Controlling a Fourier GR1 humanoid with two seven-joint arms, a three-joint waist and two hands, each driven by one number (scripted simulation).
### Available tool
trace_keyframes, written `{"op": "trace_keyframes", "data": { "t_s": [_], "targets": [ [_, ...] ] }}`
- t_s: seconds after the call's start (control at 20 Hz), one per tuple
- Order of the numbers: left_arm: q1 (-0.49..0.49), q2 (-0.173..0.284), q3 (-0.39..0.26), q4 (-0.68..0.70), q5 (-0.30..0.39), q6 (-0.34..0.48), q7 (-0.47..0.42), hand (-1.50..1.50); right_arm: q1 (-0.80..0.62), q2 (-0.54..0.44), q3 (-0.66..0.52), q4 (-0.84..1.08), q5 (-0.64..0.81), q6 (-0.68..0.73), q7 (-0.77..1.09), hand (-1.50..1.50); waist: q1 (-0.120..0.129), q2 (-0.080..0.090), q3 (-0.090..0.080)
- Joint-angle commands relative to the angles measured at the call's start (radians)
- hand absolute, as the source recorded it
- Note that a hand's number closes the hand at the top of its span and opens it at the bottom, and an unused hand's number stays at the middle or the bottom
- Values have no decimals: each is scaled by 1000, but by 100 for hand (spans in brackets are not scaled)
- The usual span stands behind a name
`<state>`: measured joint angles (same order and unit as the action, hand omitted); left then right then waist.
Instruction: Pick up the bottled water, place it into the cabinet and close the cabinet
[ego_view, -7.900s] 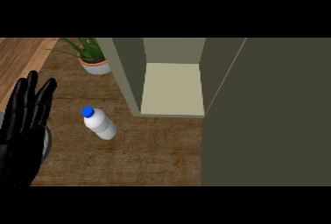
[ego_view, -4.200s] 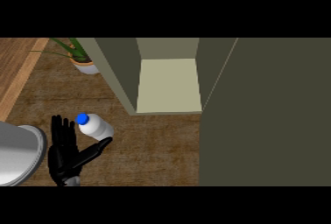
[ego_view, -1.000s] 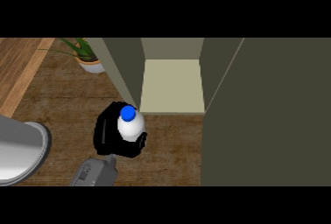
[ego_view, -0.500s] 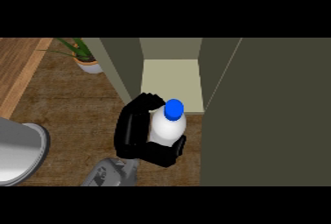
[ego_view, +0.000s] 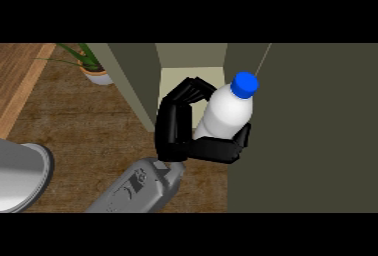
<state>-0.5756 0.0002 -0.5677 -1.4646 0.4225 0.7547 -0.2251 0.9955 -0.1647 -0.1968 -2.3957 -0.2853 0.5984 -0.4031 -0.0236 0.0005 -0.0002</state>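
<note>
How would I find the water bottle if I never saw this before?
Look for the tall olive cabinet with its pale open shelf space. Right in front of that opening, a black robot hand is curled round the bottled water. It is the only white thing with a bright blue cap, unlike the green potted plant farther left.

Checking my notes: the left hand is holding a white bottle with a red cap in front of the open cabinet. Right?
Not quite. The head view shows the cap is blue, not red. The rest holds: the left hand holds the white bottle in front of the open cabinet.
</note>
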Motion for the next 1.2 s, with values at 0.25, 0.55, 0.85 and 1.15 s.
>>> {"op": "trace_keyframes", "data": {
  "t_s": [0.25,0.55,0.85,1.15],
  "targets": [
    [-188,0,29,252,57,55,-26,150,-64,1,-9,-90,-110,-49,124,-150,0,8,-1],
    [-214,0,47,368,36,18,-64,150,-37,-62,-126,-53,-223,12,95,-150,2,6,0],
    [-294,1,137,538,24,-34,-58,150,-55,-21,-84,-79,-187,-19,133,-150,8,6,-1],
    [-302,10,221,619,96,-49,-137,150,18,7,-89,-88,-178,50,86,-150,-6,2,-1]
  ]
}}
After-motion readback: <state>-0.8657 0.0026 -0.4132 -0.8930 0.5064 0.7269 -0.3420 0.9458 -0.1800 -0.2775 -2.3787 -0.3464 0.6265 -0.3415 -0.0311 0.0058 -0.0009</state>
